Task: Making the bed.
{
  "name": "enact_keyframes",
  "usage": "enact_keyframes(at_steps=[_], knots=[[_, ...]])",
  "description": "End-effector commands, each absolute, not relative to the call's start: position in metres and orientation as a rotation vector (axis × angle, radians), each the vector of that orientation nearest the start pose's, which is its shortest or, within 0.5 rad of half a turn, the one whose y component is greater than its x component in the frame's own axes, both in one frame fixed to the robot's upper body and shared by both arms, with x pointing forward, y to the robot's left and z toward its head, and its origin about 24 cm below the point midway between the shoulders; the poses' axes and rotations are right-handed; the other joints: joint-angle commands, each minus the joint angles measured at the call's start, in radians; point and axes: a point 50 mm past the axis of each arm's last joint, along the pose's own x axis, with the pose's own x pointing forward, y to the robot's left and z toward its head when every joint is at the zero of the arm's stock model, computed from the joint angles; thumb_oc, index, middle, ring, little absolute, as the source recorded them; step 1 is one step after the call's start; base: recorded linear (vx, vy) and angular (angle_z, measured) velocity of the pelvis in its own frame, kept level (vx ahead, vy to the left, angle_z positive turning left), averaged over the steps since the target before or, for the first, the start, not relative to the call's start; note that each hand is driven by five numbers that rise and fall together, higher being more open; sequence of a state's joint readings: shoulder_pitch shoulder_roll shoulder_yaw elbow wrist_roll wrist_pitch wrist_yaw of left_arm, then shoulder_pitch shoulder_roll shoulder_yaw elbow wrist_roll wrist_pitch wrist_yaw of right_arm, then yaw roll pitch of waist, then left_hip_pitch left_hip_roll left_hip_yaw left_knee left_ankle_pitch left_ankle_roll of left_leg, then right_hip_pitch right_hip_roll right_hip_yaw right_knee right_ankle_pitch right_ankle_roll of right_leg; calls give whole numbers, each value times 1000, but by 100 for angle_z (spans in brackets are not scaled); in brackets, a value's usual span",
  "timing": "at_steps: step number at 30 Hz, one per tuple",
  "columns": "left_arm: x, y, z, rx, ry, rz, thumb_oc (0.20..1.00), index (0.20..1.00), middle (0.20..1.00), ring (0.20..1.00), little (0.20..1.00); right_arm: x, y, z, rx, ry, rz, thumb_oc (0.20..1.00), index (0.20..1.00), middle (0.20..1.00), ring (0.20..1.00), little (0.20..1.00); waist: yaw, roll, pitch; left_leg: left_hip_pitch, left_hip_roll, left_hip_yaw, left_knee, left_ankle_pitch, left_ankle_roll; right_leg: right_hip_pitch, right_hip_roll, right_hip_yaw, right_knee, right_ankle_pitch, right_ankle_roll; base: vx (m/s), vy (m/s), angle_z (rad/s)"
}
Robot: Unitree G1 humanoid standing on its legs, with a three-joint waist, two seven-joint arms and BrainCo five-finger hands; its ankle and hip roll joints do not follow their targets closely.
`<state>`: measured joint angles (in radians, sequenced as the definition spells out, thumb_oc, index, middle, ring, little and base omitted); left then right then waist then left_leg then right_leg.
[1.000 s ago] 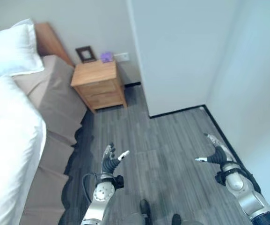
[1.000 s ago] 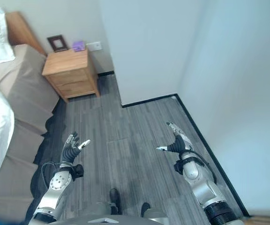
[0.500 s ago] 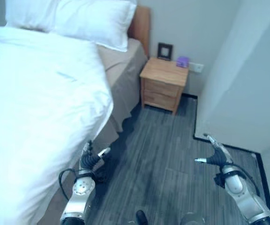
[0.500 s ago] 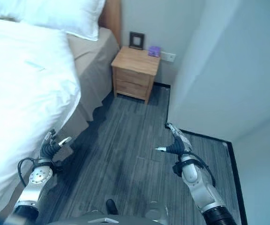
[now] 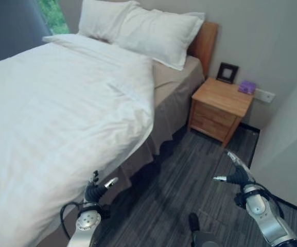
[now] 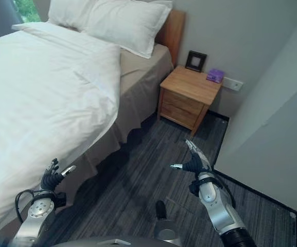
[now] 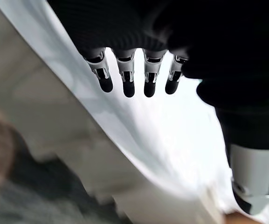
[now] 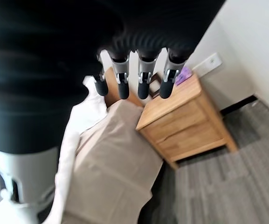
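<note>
Currently white duvet [image 5: 60, 103] spread over beige-skirted bed [image 6: 140, 77], two white pillows [image 5: 148, 28] against wooden headboard [image 5: 206, 43]. Left robot hand [image 5: 98, 189] beside duvet's hanging edge, fingers relaxed, empty. Right robot hand [image 6: 193, 163] above grey floor [image 6: 138, 190], fingers extended, empty. Wooden nightstand [image 5: 220, 110] beside bed.

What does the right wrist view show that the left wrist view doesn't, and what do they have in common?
The right wrist view alone shows the wooden nightstand with a small purple object on top, a wall outlet, the grey plank floor, and the right hand with straight fingers, holding nothing. The left wrist view alone shows the left hand, fingers also straight and empty, hanging close over the edge of the white duvet. Both show the duvet and the beige bed skirt beneath it.
</note>
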<state>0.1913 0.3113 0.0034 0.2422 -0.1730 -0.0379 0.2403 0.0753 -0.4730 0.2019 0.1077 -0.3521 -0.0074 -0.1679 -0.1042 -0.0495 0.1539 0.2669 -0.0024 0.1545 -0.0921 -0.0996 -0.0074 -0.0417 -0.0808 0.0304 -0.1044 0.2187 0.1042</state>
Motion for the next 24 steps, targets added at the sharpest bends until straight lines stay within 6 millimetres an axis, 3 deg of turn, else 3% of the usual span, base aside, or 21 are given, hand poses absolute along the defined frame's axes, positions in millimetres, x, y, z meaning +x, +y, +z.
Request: enact_keyframes(at_steps=[1,6,8,10,13,15,18,21,22,23,24], knots=[[228,260,-18,412,330,219,1000,1000,1000,1000,1000,202,-271,-52,-373,494,-339,1000,1000,1000,1000,1000,-28,-5,45,-132,141,62,5,12,-63,-57,-126,-145,174,-211,82,11,-43,-1],[218,263,-22,366,345,246,1000,1000,1000,1000,1000,207,-268,-49,-383,475,-332,1000,1000,1000,1000,1000,-12,-26,16,-106,121,86,5,-9,-55,-5,-139,-157,106,-175,88,40,3,12],[221,262,-15,362,306,247,1000,1000,1000,1000,1000,214,-267,-40,-440,431,-305,1000,1000,1000,1000,1000,-5,-22,17,-99,114,83,5,-12,-44,-24,-142,-153,162,-184,92,19,39,-26],[228,260,6,369,200,235,1000,1000,1000,1000,1000,225,-266,-27,-556,372,-266,1000,1000,1000,1000,1000,-11,-8,34,-80,122,83,5,-19,-41,-87,-144,-153,286,-156,115,55,48,-39],[232,255,15,356,153,227,1000,1000,1000,1000,1000,230,-265,-22,-587,352,-255,1000,1000,1000,1000,1000,-17,1,36,-70,132,87,5,-30,-47,-127,-136,-197,292,-178,103,147,-10,-43],[237,247,21,338,116,207,1000,1000,1000,1000,1000,229,-268,-16,-607,326,-266,1000,1000,1000,1000,1000,-38,-9,34,-48,127,77,5,-46,-59,-182,-88,-245,181,-181,75,334,-113,-18],[244,246,24,347,97,220,1000,1000,1000,1000,1000,227,-270,-9,-610,298,-279,1000,1000,1000,1000,1000,-67,-8,29,-1,147,57,5,-76,-91,-217,-73,-281,90,-154,73,400,-192,15],[246,243,29,342,63,223,1000,1000,1000,1000,1000,226,-270,-2,-613,260,-265,1000,1000,1000,1000,1000,-82,-7,15,38,151,35,5,-102,-98,-187,-58,-247,70,-150,57,396,-222,39],[239,241,27,334,62,221,1000,1000,1000,1000,1000,229,-270,8,-636,212,-239,1000,1000,1000,1000,1000,-75,15,17,34,188,15,138,-71,-113,-140,-31,-229,91,-174,24,408,-226,33],[239,241,27,334,62,221,1000,1000,1000,1000,1000,229,-270,9,-636,212,-239,1000,1000,1000,1000,1000,-78,12,14,29,186,11,139,-67,-114,-143,-35,-230,90,-171,22,394,-236,17],[238,241,28,311,51,236,1000,1000,1000,1000,1000,234,-268,16,-651,166,-226,1000,1000,1000,1000,1000,-66,24,17,-6,205,3,262,13,-130,-98,-19,-236,97,-187,-4,349,-332,0]])
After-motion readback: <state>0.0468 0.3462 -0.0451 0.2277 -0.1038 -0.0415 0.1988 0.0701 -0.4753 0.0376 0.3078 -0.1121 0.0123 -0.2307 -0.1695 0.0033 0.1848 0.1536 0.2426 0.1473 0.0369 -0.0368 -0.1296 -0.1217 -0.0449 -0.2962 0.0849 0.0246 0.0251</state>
